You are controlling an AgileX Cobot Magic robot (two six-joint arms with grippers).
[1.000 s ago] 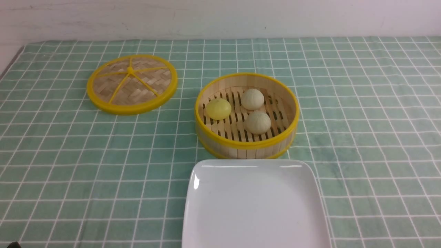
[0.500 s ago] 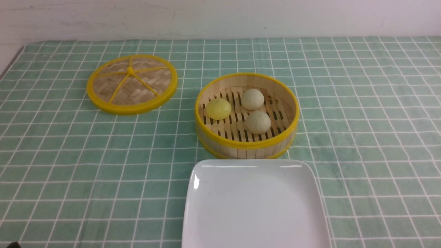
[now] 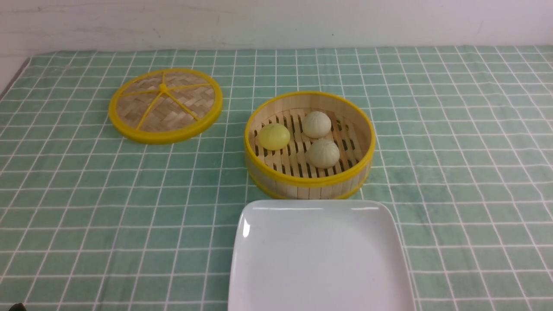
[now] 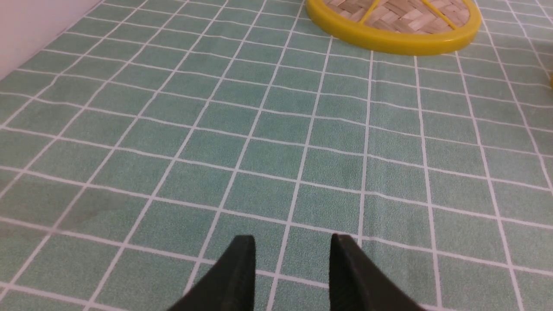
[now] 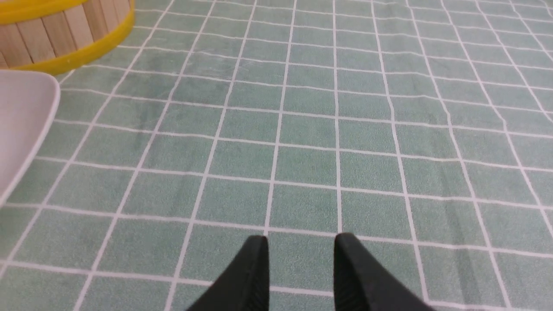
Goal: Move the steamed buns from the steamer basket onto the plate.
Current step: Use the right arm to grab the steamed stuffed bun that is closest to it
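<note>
1. Comparing this moment with a second ago, nothing on the table has shifted. All three steamed buns (image 3: 316, 124) sit in the steamer basket (image 3: 309, 181): the yellow bun (image 3: 273, 136) on its left side, the far cream bun (image 3: 316, 124) by the back wall, and the near cream bun (image 3: 322, 153) toward the plate (image 3: 319, 259).
2. The plate lies bare at the table's near edge, just beside the basket.
3. The lid (image 3: 165, 105) rests well apart, toward the far left corner.
4. The left gripper (image 4: 292, 242) hangs over bare tablecloth (image 3: 86, 194) with its jaws parted and nothing between them. The right gripper (image 5: 301, 239) does likewise, off the plate's right edge.
5. With both grippers empty, the transfer looks unstarted; all three buns remain to be moved.
</note>
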